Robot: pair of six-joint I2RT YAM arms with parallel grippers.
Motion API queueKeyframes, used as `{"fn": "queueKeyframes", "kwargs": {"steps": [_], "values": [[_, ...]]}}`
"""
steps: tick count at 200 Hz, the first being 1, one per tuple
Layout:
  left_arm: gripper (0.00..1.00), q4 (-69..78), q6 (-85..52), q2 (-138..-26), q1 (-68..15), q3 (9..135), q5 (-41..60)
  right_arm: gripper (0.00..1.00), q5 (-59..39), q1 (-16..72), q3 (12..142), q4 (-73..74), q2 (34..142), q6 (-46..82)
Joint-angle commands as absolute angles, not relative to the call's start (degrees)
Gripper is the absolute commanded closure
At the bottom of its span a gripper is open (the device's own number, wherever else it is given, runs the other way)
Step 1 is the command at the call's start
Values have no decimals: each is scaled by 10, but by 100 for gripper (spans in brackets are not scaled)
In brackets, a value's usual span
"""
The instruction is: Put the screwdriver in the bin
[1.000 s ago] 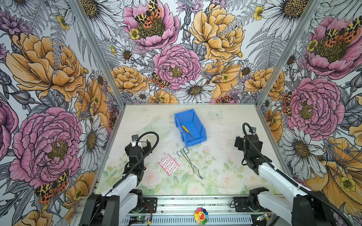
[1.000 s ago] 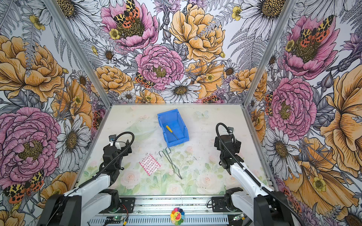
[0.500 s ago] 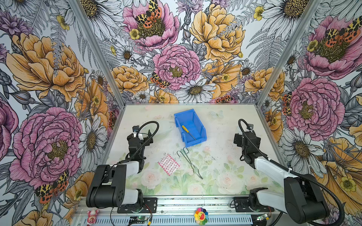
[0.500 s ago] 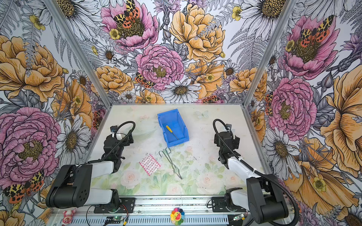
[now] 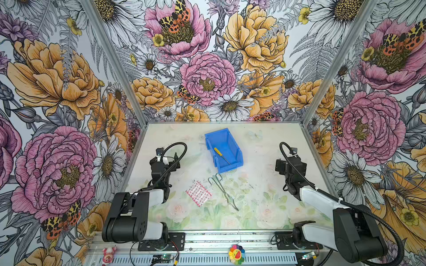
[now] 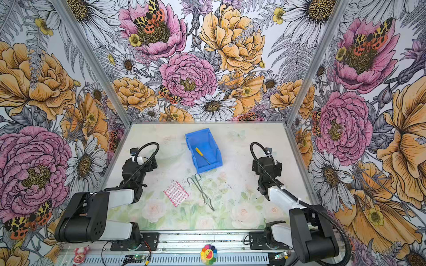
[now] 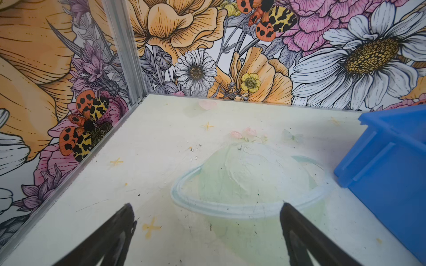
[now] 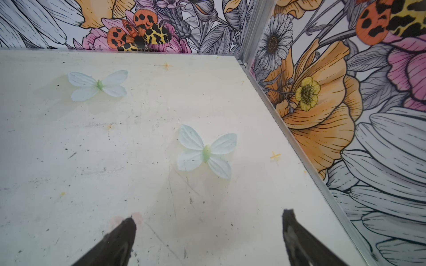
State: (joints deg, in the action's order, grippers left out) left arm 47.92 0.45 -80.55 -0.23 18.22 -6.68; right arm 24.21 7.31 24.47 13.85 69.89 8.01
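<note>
Blue bin (image 7: 387,165), cut off in the left wrist view, stands beside the spread, empty left fingers (image 7: 110,239), screwdriver (image 5: 221,155) inside; right fingers (image 8: 115,241) likewise spread, open tabletop (image 8: 115,138) ahead.

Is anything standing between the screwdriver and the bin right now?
Nothing visible does. The screwdriver already lies inside the bin, on its floor. The wire tongs lie outside it, by its low front lip.
</note>
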Motion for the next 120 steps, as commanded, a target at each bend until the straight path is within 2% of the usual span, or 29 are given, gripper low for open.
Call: {"fn": "queueKeyframes", "kwargs": {"steps": [1,69,120], "values": [[1,508,10,-815,1,195,-42,1,229,65,230,166,678,76],[1,611,18,-890,2,180,-23,0,209,46,227,186,682,75],[1,567,-2,-886,10,199,-50,1,191,39,244,215,722,66]]}}
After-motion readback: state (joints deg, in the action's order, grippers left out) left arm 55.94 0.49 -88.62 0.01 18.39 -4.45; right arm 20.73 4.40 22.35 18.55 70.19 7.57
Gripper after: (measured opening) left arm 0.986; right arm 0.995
